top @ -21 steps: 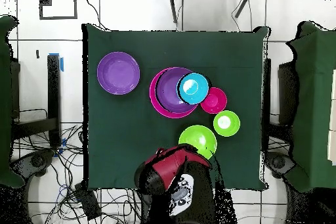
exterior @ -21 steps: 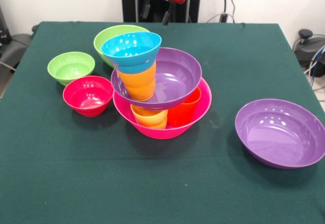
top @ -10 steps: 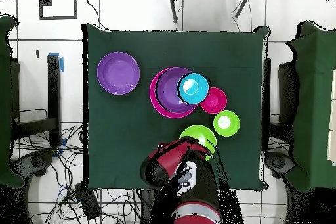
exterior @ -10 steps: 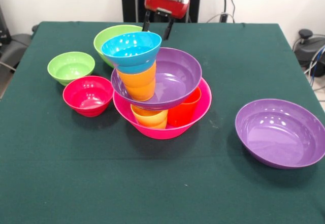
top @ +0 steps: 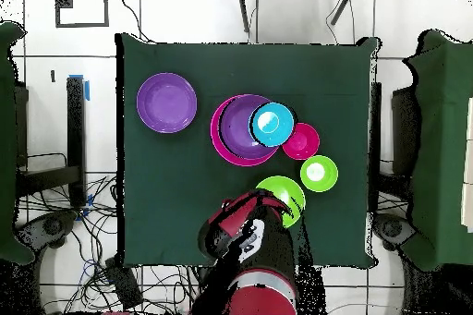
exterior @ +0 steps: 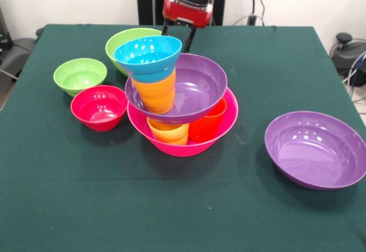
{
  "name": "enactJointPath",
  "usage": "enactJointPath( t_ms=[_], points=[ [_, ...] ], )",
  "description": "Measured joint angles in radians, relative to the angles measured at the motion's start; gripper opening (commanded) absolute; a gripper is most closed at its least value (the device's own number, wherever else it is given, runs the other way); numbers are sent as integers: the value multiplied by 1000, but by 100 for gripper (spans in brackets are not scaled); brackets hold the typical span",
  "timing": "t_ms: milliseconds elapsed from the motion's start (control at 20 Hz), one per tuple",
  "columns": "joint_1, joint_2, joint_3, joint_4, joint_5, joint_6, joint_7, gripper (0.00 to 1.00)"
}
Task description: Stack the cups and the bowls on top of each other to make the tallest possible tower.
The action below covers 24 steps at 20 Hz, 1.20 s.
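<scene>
Tool [exterior: 178, 35] open, empty, above the big green bowl [exterior: 130, 40] near the worktop's [exterior: 274, 63] far edge. Tower [exterior: 177, 100] mid-worktop on the pink bowl [exterior: 229, 120]. Spare purple bowl [exterior: 316, 149] at the side edge; front edge free.

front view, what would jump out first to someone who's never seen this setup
The lopsided tower mid-table: a hot-pink bowl holds cups, a purple bowl sits tilted on them, and an orange cup in it carries a blue bowl. Next, the second purple bowl alone at the right. Then the red gripper hanging at the far edge behind the tower, over the larger light-green bowl, jaws apart.
</scene>
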Motion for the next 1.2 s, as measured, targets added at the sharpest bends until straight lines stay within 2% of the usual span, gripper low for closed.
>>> enactJointPath(
  t_ms=[400, 650, 1050, 1100, 1200],
  points=[
    [3, 40, -23, -7, -20, -50, 0, 100],
    [-14, 69, -28, -9, -32, -51, 0, 100],
    [5, 140, -80, -19, -53, -51, 0, 100],
    [5, 148, -82, -19, -59, -52, 0, 0],
    [3, 149, -81, -19, -61, -52, 0, 0]
  ],
)
